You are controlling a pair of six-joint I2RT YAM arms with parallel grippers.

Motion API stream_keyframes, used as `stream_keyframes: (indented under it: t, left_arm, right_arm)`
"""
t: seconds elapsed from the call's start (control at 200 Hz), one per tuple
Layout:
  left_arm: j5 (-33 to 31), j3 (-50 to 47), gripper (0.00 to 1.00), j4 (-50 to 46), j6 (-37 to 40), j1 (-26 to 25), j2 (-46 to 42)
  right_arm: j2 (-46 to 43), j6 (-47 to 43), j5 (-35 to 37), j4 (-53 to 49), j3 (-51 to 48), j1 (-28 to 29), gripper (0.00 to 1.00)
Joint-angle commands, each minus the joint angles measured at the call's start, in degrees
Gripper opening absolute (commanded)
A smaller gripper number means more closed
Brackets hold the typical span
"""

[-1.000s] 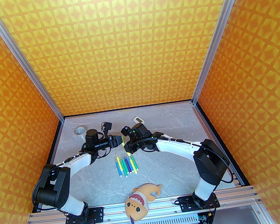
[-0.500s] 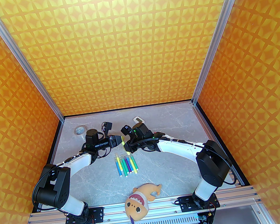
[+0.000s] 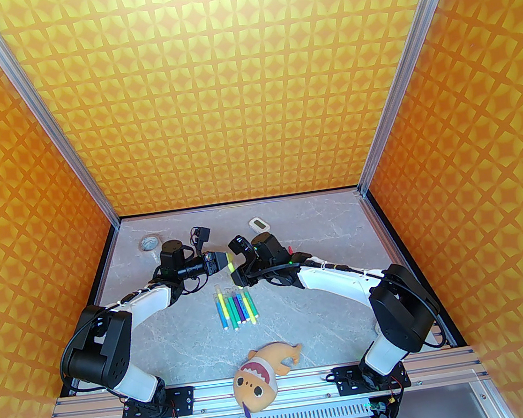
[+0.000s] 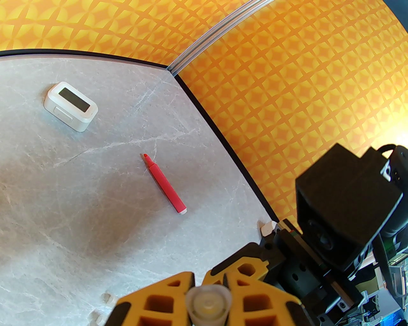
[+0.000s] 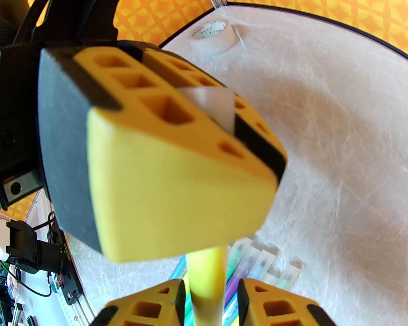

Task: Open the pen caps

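Plush shark (image 3: 256, 378): on the bench's near edge, head hanging over the rail.
Row of pens (image 3: 236, 308): mid-bench, side by side, pale capped ends toward the far edge. In the right wrist view they are partly cut off behind the gripper.
Right arm (image 3: 341, 278): elbow bent, forearm reaching inward.
Right gripper (image 5: 212, 288): slightly spread around the yellow pen (image 5: 207, 270), with a sliver of gap on one side. Contact on the other side is too blurred to tell.
Yellow pen's upper end: hidden behind the left gripper (image 3: 226, 260), so cap on or off cannot be told.
Left arm (image 3: 136, 303): bent likewise, meeting the right above the row's far end.
Left gripper: pressed together on a pen cap (image 4: 208, 304).
Red pen (image 4: 164, 184): uncapped, between the white clock (image 3: 259, 224) and the right edge.
Tape roll (image 3: 150, 242): far left corner.
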Motion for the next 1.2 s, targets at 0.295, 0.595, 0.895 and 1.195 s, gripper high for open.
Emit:
stream_keyframes:
  t: [0.295, 0.595, 0.895, 1.195]
  left_arm:
    - [3.1, 1.5, 0.05, 3.8, -3.7, -0.3, -2.5]
    - [2.9, 1.4, 0.01, 5.8, -4.4, -0.3, -2.6]
    - [-0.7, 1.9, 0.0, 7.7, -7.1, 1.0, -1.9]
    - [-4.1, 1.9, 0.0, 11.5, -12.6, 3.4, -0.2]
  right_arm:
    - [0.1, 1.0, -0.1, 6.2, -0.2, 0.2, 0.3]
    - [-0.6, 0.6, -1.6, 6.1, -2.3, 0.2, 0.02]
    - [-2.8, 0.0, -2.5, 6.6, -7.7, 0.3, 0.0]
    - [-4.8, -0.5, -3.6, 7.1, -11.8, 0.4, 0.0]
